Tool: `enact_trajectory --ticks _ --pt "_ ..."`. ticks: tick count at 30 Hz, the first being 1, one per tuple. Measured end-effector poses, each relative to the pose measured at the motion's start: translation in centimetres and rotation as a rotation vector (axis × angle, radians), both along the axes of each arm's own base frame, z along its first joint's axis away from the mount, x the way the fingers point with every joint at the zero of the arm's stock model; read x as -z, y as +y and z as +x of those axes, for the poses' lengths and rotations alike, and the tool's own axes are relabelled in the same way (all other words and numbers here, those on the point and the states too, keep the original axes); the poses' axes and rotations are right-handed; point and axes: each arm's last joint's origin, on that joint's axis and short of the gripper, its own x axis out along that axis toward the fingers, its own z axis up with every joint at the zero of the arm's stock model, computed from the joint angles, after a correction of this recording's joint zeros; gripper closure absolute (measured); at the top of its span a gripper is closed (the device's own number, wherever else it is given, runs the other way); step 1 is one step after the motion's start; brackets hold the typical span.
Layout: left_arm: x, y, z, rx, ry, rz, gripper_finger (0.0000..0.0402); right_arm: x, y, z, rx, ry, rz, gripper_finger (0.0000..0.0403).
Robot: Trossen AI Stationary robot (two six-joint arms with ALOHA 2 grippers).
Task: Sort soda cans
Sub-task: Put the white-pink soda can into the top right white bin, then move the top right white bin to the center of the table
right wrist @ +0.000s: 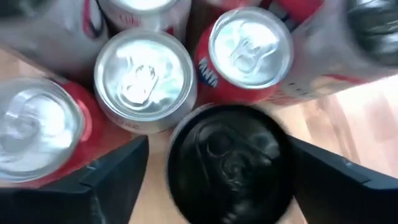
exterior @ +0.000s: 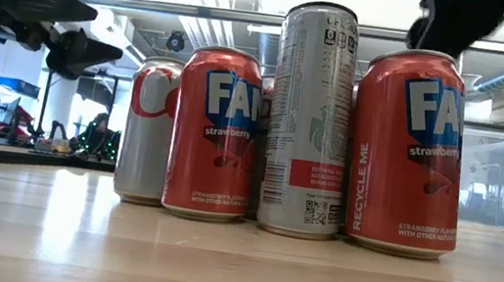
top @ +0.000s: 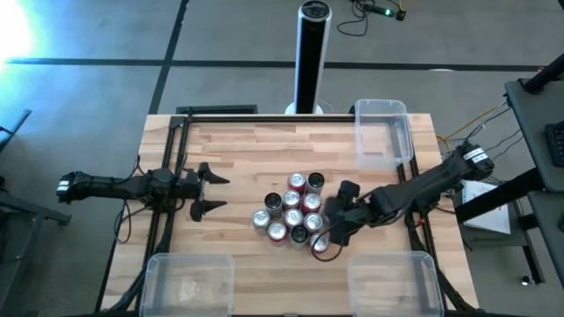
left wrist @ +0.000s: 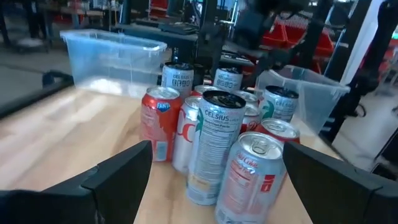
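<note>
The soda cans (top: pixel 293 211) stand upright in a tight cluster on their bases at the middle of the wooden table, red, silver and black ones. The low view shows two red Fanta cans (exterior: pixel 217 131), a taller silver can (exterior: pixel 310 120) and a silver Coke can (exterior: pixel 147 131). My right gripper (top: pixel 335 216) hangs open over the cluster's right side, slanting down. In its wrist view the fingers stand on either side of a black-topped can (right wrist: pixel 227 162). My left gripper (top: pixel 210 192) waits open and level, left of the cluster.
Three clear plastic bins sit on the table: one at the far right (top: pixel 383 132), one at the near left (top: pixel 189 282), one at the near right (top: pixel 392 282). A tall black-and-silver post (top: pixel 313 53) stands beyond the far edge.
</note>
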Motion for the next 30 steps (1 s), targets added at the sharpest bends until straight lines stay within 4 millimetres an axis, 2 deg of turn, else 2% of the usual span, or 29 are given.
enact_trajectory --ticks 6,8,11,15,20,25,30 --pt "-0.6 0.0 0.0 -0.003 -0.064 -0.139 0.0055 -6.4 -1.0 -1.6 0.021 -0.027 0.031 0.0036" --pt "-1.0 0.0 0.0 -0.001 -0.097 -0.206 0.0055 -8.3 -2.2 -2.5 0.091 -0.050 -0.010 0.0036" --pt "-1.2 0.1 0.0 -0.017 -0.121 -0.266 0.0055 -9.5 -5.4 -4.0 0.264 -0.019 -0.074 0.0035" --pt "-1.3 0.5 0.0 -0.175 -0.159 -0.315 0.0055 -9.2 -10.4 -5.7 0.551 0.034 -0.063 0.0035" --pt "-1.5 1.2 -0.2 -0.419 -0.238 -0.440 0.0055 -7.9 -15.9 -6.1 0.855 0.028 -0.027 0.0035" --pt "-1.8 1.3 -0.3 -0.449 -0.290 -0.481 0.0055 -5.3 -20.5 -5.5 1.033 0.068 0.078 0.0040" --pt "-2.7 1.4 -0.2 -0.476 -0.324 -0.519 0.0055 -3.0 -24.5 -5.0 1.152 0.115 0.087 0.0076"
